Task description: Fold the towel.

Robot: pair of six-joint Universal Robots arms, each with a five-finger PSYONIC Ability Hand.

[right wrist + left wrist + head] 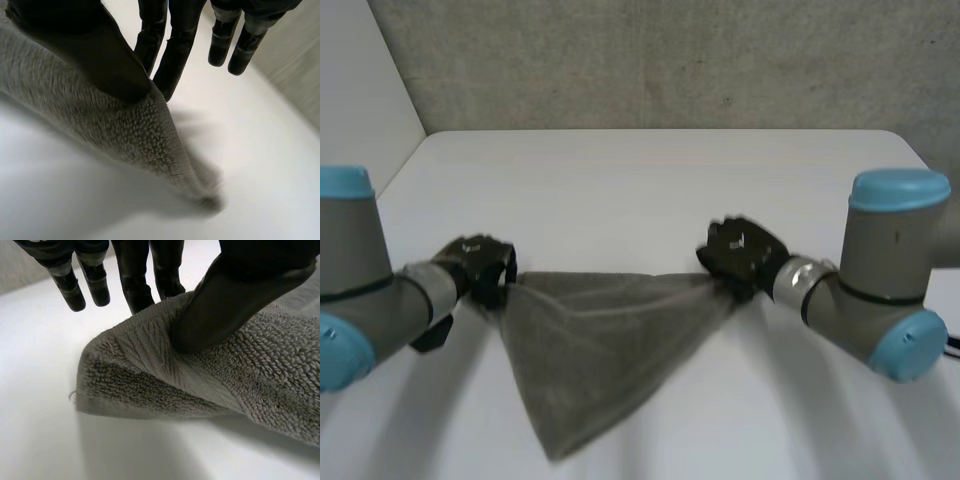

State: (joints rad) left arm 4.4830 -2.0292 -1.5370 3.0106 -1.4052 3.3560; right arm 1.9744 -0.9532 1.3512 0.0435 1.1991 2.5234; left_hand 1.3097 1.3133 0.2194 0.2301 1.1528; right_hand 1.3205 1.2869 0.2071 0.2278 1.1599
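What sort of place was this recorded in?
Probably a robot lab or test bench: a plain white table, a rough grey wall behind it, and the left hand and right hand each pinching a grey towel.

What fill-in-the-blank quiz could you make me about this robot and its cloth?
1. The towel is ____ in colour.
2. The left hand and the right hand each pinch the towel between the fingers and the ____.
3. The number of hands holding the towel is ____.
4. The towel hangs down to a point over a table that is ____ in colour.

Missing words: grey; thumb; two; white.
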